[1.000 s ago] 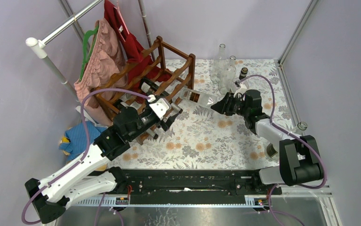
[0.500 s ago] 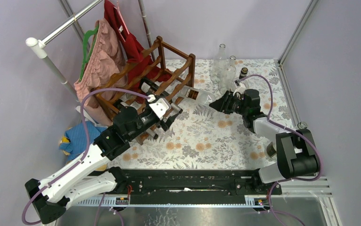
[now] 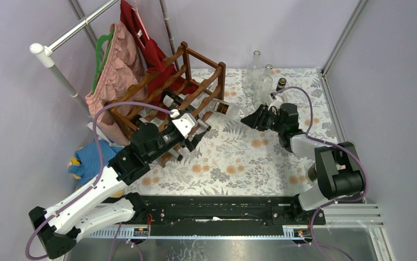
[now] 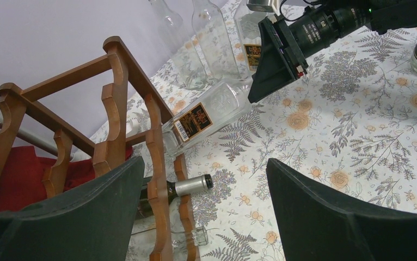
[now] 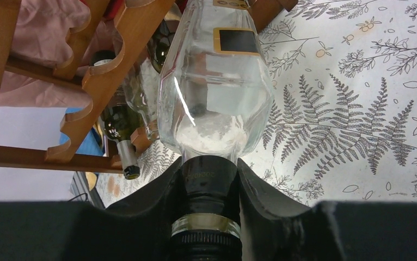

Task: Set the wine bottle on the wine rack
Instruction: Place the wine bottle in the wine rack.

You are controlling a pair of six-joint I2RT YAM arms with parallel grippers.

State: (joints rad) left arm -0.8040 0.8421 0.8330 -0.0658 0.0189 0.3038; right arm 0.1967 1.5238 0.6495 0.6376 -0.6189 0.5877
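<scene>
now right pincer (image 5: 210, 169) grips the wine bottle (image 5: 215, 92) by its neck, base at the wine rack (image 4: 116, 109); left pincer (image 4: 202, 196) stands released.

The wine rack (image 4: 116, 103) is reddish-brown wood. The wine bottle (image 4: 212, 111) is clear glass with a black and gold label. The tablecloth (image 3: 239, 163) is white with grey ferns and orange flowers.

You look past your left gripper (image 4: 206, 168), its dark fingers spread wide with nothing between them. Beyond, the right gripper (image 4: 258, 87) clamps the neck of a clear wine bottle (image 4: 212, 109). The bottle slants over a floral tablecloth (image 4: 359, 136), its base at the front rail of the wooden wine rack (image 4: 116, 109).
</scene>
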